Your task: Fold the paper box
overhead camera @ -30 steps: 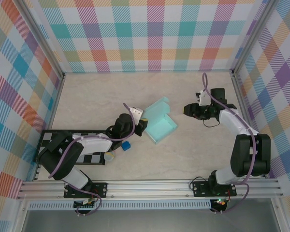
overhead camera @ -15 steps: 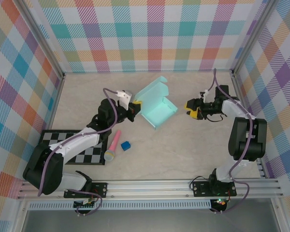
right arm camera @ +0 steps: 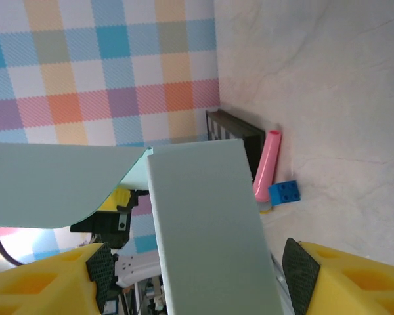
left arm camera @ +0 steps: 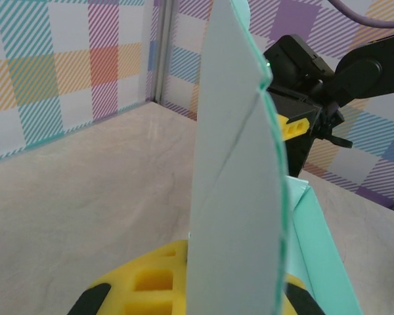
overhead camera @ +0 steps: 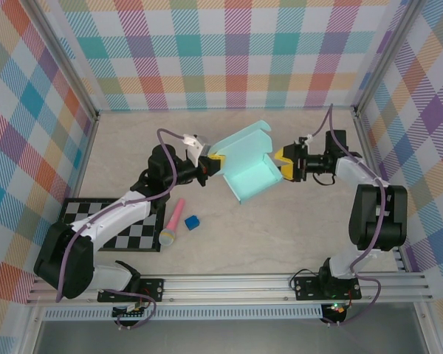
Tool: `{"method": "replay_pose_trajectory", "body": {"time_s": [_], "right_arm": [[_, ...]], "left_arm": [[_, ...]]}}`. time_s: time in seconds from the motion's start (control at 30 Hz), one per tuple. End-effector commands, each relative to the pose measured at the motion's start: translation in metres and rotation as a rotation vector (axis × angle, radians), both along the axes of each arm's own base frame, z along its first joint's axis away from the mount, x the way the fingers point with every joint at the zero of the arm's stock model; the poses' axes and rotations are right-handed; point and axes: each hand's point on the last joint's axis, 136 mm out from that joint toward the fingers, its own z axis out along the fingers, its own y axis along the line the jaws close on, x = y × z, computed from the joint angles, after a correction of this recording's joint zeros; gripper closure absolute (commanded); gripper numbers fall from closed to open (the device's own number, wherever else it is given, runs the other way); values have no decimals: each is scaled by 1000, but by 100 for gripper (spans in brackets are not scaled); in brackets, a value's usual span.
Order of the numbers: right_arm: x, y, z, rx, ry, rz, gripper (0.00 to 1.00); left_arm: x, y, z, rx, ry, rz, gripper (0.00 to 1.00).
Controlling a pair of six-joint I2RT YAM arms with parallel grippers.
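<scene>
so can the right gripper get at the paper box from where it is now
Probably yes: the right gripper is open with a wall of the paper box between its fingers, nothing blocking, and the left gripper holds the opposite side.

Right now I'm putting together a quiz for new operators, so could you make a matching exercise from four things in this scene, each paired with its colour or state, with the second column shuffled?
Column A
1. paper box
2. toy microphone
3. toy brick
4. checkerboard

Column B
a. blue, with a studded top
b. black and white squares, lying flat
c. pale mint, gripped by the left end effector
d. pink handle, pale head

Pairs: 1-c, 2-d, 3-a, 4-b
</scene>
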Motion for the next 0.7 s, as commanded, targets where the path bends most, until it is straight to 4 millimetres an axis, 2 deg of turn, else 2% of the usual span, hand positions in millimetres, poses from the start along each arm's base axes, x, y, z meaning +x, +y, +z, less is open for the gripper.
{"method": "replay_pose_trajectory", "body": {"time_s": [0.0, 0.37, 0.5, 0.67], "right_arm": [[-7, 10, 20, 58, -36, 58, 30], [-8, 22, 17, 42, -9, 95, 50], [-8, 24, 7, -28, -9, 91, 58], [-11, 28, -8, -144, -62, 99, 60]], "left_arm": [[2, -3, 27, -36, -68, -21, 100], [4, -8, 28, -37, -71, -17, 100], [4, -11, 28, -30, -66, -19, 100], [4, -14, 34, -22, -79, -11, 100]]}}
